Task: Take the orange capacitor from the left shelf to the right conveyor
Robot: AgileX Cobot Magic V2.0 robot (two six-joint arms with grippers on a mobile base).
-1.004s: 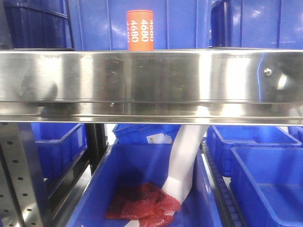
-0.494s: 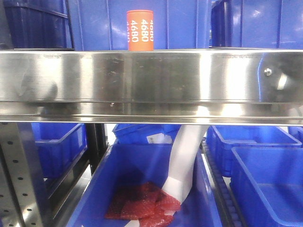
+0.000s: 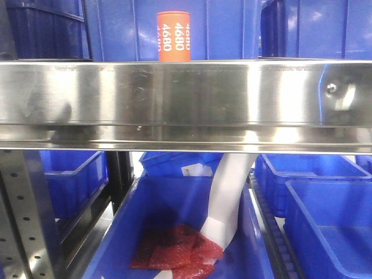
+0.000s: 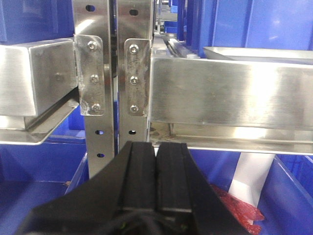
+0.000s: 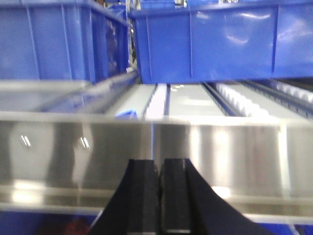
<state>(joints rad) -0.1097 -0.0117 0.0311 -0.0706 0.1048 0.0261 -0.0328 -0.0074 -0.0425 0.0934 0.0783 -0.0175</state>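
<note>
The orange capacitor (image 3: 174, 36) carries white "4680" printed lengthwise down its side, repeated in columns around the can; the lowest print ends above the rail. It stands upright on the upper level of the left shelf (image 3: 186, 99), just behind the wide steel front rail, a little left of the rail's middle, with a blue bin (image 3: 215, 29) close behind it. Its foot is hidden by the rail.

Under the rail, a lower blue bin (image 3: 122, 232) holds crumpled red wrapping (image 3: 174, 253) and a white sheet (image 3: 229, 192) leaning up out of it. A small white label (image 3: 195, 170) further back is too small to read.

The left gripper (image 4: 156, 149) has its black jaws pressed together with nothing between them, pointing at the shelf's perforated upright (image 4: 100, 73). The right gripper (image 5: 159, 166) is likewise closed and empty, facing a steel rail.

The capacitor shows in neither wrist view, and neither gripper shows in the front view, so how it lies relative to the jaws cannot be told.
</note>
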